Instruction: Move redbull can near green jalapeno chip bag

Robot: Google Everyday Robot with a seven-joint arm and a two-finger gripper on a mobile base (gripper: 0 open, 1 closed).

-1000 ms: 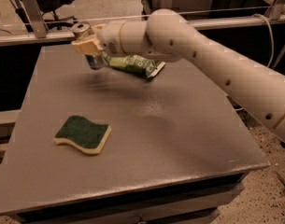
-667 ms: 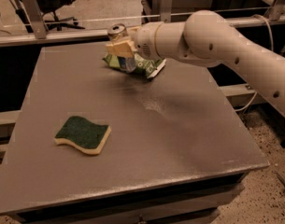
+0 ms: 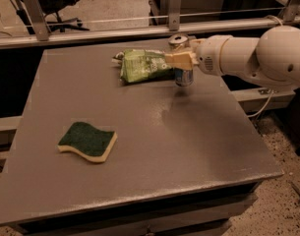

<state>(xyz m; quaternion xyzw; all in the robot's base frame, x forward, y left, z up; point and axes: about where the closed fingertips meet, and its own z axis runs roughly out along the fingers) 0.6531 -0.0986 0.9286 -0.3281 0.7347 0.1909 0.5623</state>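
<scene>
The green jalapeno chip bag (image 3: 143, 66) lies on the grey table (image 3: 139, 132) near its far edge. It is light green and wrinkly with a white end seam at its left. The redbull can (image 3: 182, 73), slim and silver with blue low on its side, stands upright just right of the bag, close to touching it. My gripper (image 3: 181, 59) reaches in from the right on a white arm and is shut on the can around its upper half. The can's base is at or just above the table top.
A dark green wavy sponge with a yellow base (image 3: 87, 141) lies at the table's front left. A metal rail (image 3: 90, 32) runs behind the table. My white arm (image 3: 257, 58) spans the table's far right side.
My gripper carried the redbull can from the left of the chip bag, over it, to its right side. The bag now shows for the most part.
</scene>
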